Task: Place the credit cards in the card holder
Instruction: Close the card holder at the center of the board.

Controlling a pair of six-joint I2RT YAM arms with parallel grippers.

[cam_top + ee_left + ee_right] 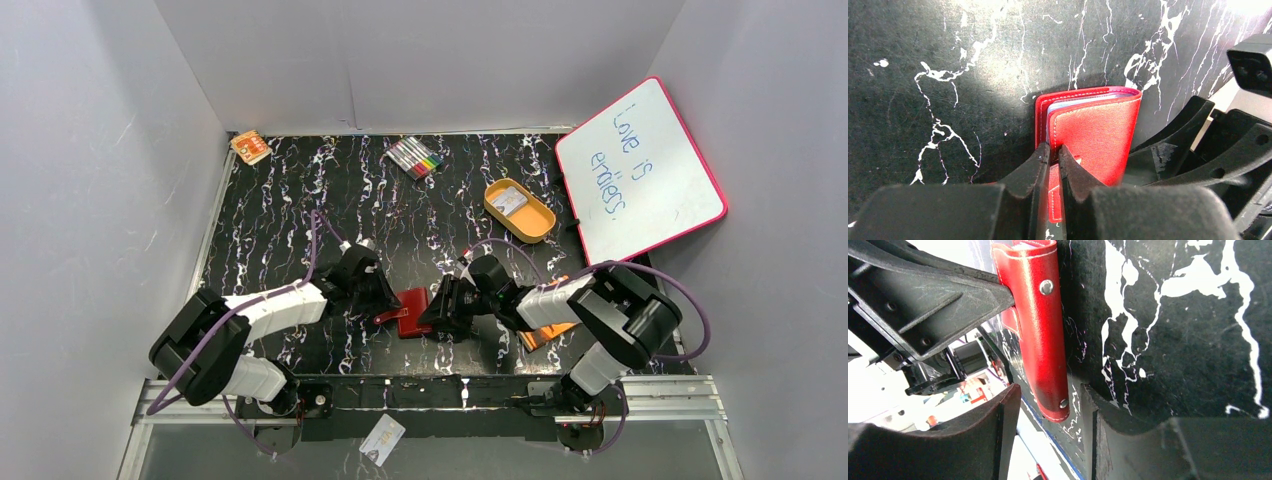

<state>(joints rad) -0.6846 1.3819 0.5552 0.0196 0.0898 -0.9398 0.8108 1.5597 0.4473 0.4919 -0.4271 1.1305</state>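
Card holder (412, 312) sits on the table (280, 220), centre and toward the near edge, squeezed between both arms.

- Left gripper (1054, 150) reaches in from the left and is clenched on a thin red flap of the holder, pinning it.
- Right gripper (1048, 390) reaches in from the right and is released. Its fingers straddle the holder's folded edge with a gap on each side, so no grasp.
- The folded edge's long axis runs roughly along the right fingers, with a stud (1046, 287) at its far end.
- Both tools are at the holder, so neither is near a loose card.
- One card (510, 200) lies in the orange tray (535, 225), far right and well apart from the holder. The right arm is nearer to it.
- Another card (382, 440) lies on the ledge below the table's near edge, between the arm bases.
- Pale blue edges (1083, 101) inside the holder are probably cards in place, but the left wrist view only shows slivers.
- Hidden: the pocket openings aren't visible in any view, and the right arm covers most of the orange booklet (545, 335).
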